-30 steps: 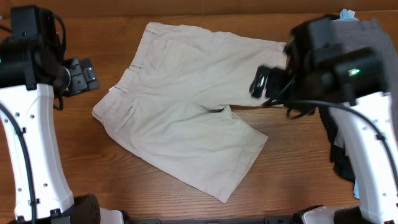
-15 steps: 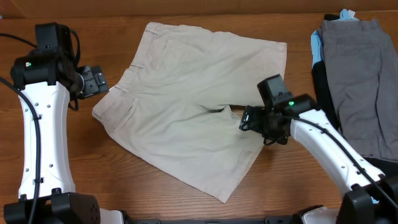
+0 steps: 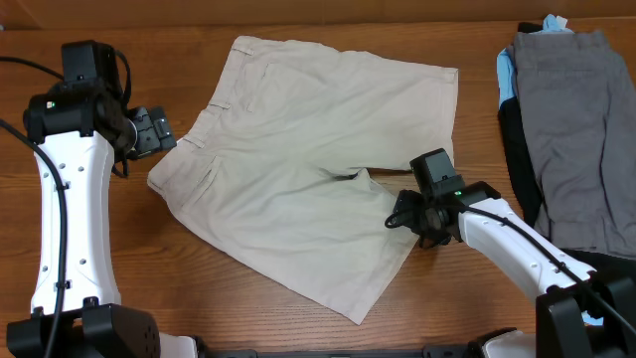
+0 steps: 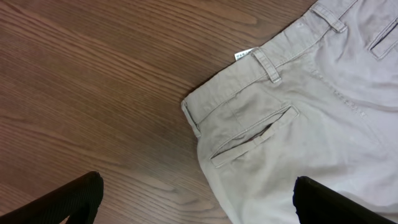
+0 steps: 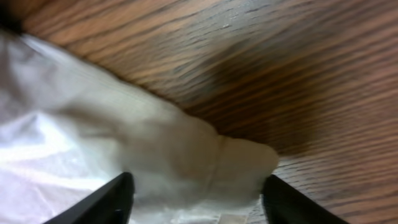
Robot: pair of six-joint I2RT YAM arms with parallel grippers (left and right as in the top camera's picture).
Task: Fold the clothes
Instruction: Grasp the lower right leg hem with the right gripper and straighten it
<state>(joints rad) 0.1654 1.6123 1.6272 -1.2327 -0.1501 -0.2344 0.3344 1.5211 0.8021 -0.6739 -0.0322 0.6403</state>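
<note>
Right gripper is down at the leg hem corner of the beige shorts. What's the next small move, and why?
Probably close the right gripper on the hem corner of the beige shorts. The right wrist view shows that corner lying between its fingers, which stand apart, so nothing is pinched yet. The left gripper hangs open beside the waistband, so lifting now seems premature.
</note>
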